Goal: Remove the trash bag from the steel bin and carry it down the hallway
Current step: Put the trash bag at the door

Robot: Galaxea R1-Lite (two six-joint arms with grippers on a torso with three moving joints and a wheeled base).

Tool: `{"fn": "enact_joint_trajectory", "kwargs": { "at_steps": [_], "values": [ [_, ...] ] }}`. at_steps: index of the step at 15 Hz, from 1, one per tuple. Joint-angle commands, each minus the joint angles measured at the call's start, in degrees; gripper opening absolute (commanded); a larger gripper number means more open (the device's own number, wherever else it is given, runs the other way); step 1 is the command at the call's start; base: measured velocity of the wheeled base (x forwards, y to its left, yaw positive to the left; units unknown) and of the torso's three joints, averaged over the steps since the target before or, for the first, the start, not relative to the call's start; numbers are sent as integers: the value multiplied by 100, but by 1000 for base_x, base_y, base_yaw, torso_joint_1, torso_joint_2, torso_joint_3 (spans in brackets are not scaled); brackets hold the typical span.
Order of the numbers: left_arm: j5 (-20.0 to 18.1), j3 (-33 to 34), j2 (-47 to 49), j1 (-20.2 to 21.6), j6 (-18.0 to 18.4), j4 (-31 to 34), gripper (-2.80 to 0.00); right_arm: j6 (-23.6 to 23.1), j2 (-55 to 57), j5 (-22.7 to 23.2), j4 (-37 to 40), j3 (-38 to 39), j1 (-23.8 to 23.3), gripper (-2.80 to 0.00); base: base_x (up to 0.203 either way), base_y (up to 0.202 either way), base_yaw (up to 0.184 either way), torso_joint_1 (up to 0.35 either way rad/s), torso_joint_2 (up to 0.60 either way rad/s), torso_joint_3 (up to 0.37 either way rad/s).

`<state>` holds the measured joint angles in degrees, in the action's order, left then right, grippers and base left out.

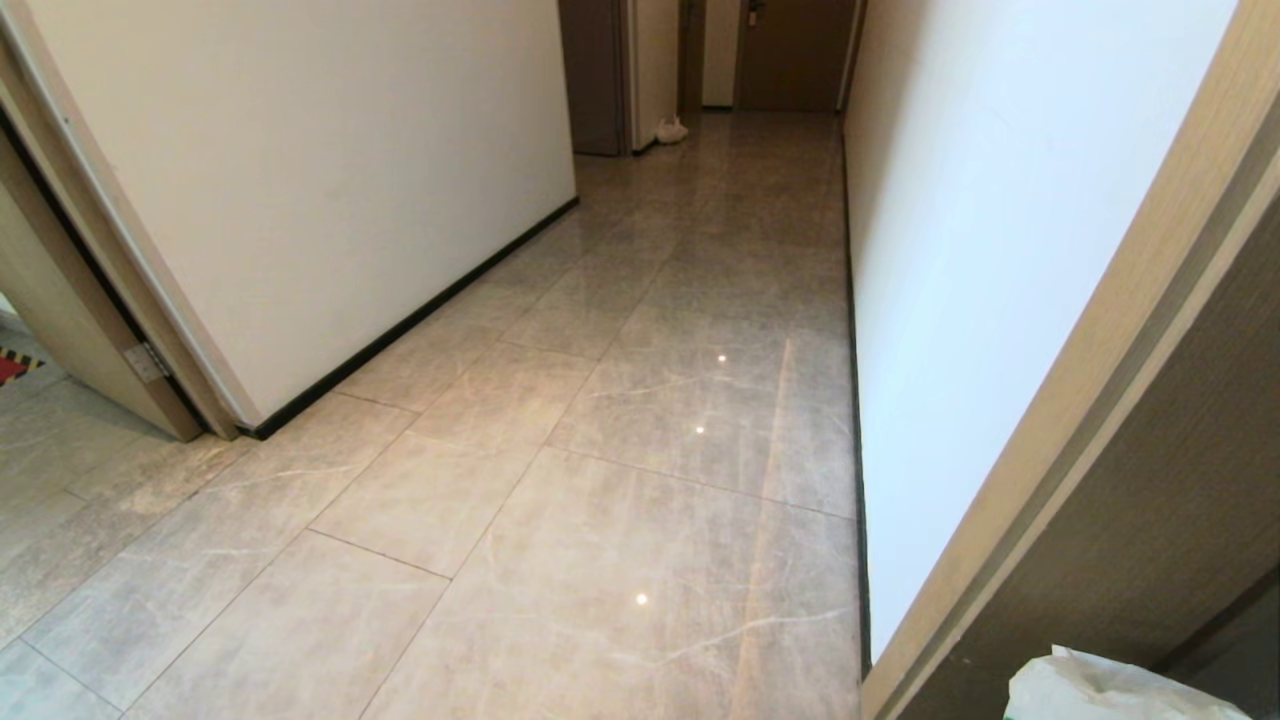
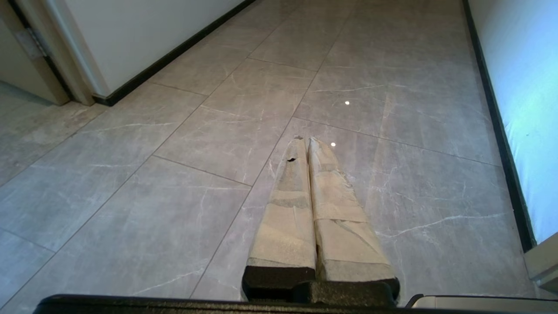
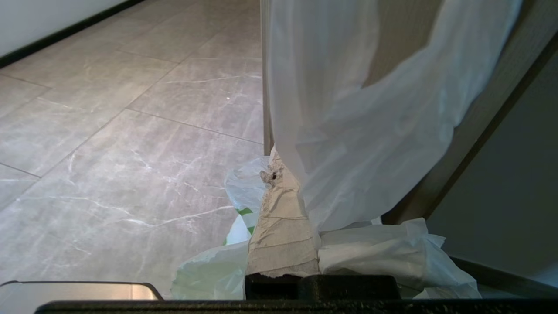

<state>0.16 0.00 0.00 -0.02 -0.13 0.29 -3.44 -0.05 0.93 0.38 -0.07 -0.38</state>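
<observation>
The trash bag point(image 3: 357, 131), thin translucent white plastic with a bit of green print, drapes over my right gripper point(image 3: 279, 161), which is shut on it. One taped finger point(image 3: 283, 226) shows; the plastic covers the other. A crumpled corner of the bag point(image 1: 1110, 690) peeks in at the head view's lower right. My left gripper point(image 2: 305, 140) hangs shut and empty above the tiles. The hallway point(image 1: 700, 300) stretches ahead with glossy grey tiles, white walls and black baseboards. The steel bin is out of view.
A wooden door frame point(image 1: 1100, 400) stands close on the right, beside the bag. An open doorway point(image 1: 60, 300) lies on the left. Dark brown doors point(image 1: 795, 55) close the far end, with a small white object point(image 1: 671, 130) on the floor there.
</observation>
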Motion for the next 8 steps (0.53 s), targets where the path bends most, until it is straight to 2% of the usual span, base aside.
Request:
{"fn": "enact_joint_trajectory", "kwargs": {
  "at_steps": [1, 8],
  "values": [
    [2, 0, 0, 2, -4, -3, -280, -17, -4, -18, -3, 7, -5, -280, 0, 0, 0, 0, 0, 0],
    [-18, -9, 9, 2, 62, 35, -280, -34, 5, -5, -3, 7, 3, -280, 0, 0, 0, 0, 0, 0]
  ]
}}
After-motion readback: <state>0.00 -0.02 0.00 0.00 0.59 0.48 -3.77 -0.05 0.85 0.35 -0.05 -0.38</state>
